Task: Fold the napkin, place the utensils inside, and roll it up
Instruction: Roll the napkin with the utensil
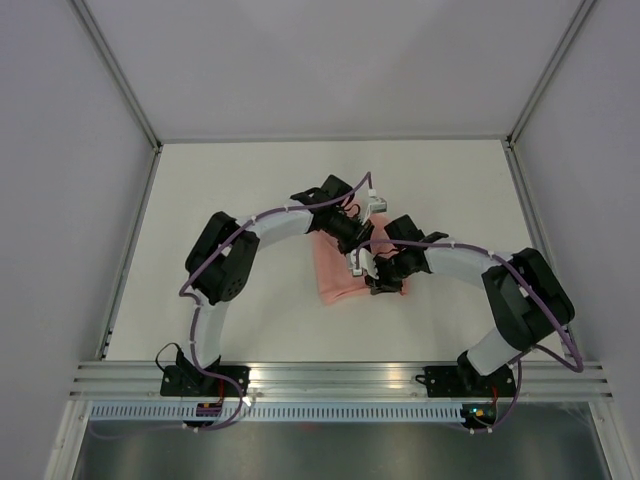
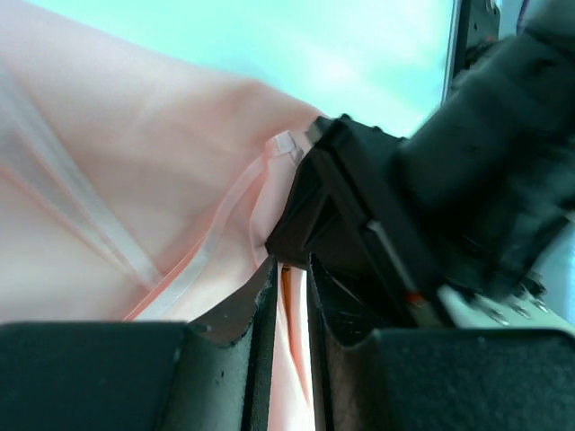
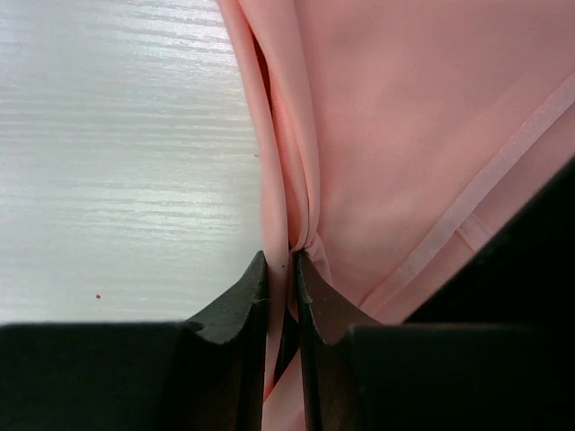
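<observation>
The pale pink napkin (image 1: 340,275) lies bunched on the white table at the middle, mostly covered by both arms. My left gripper (image 1: 352,243) reaches in from the upper left and is slightly open over the napkin (image 2: 135,180). My right gripper (image 1: 380,278) reaches in from the right and is shut on a fold of the napkin (image 3: 404,135). In the left wrist view the right gripper's black body (image 2: 431,206) sits right beside my left fingers (image 2: 256,314). A thin orange sliver (image 2: 287,283) shows between the left jaws. The utensil is otherwise hidden.
White table (image 1: 250,190) with metal rails at its left, right and near edges; grey walls around. The two wrists crowd together over the napkin.
</observation>
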`<state>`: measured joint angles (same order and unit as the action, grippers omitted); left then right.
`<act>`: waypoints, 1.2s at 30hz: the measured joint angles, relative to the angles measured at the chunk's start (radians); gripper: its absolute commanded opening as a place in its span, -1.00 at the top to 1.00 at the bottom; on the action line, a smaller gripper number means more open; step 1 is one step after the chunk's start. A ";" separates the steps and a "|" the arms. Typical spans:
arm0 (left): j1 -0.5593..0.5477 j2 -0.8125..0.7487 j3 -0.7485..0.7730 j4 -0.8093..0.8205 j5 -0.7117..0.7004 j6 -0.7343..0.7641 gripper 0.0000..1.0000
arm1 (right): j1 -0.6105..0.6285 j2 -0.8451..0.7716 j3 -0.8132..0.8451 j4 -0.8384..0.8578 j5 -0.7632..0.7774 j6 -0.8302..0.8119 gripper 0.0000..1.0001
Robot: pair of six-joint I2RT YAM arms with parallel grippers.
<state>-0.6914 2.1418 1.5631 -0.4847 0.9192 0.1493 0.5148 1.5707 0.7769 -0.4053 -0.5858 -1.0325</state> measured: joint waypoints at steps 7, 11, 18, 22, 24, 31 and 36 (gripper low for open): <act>0.024 -0.195 -0.209 0.267 -0.174 -0.140 0.58 | -0.077 0.148 0.168 -0.233 -0.124 -0.078 0.76; 0.030 -0.307 -0.376 0.418 -0.338 -0.198 0.64 | -0.105 0.249 0.274 -0.375 -0.177 -0.117 0.77; 0.017 -0.541 -0.739 0.708 -0.612 -0.249 0.62 | -0.138 0.420 0.433 -0.614 -0.256 -0.151 0.78; -0.050 -0.646 -0.860 0.830 -0.765 -0.214 0.56 | -0.151 0.515 0.506 -0.745 -0.289 -0.153 0.78; -0.107 -0.669 -0.896 0.904 -0.855 -0.153 0.54 | -0.158 0.553 0.533 -0.796 -0.300 -0.153 0.78; -0.364 -0.661 -0.945 1.067 -1.045 0.105 0.44 | -0.164 0.611 0.560 -0.887 -0.300 -0.144 0.78; -0.484 -0.606 -0.964 1.149 -1.138 0.267 0.33 | -0.166 0.626 0.564 -0.904 -0.299 -0.127 0.78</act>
<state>-1.1751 1.5360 0.5991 0.6643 -0.2184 0.4168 0.3485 2.1967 1.3407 -1.3090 -0.8845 -1.1599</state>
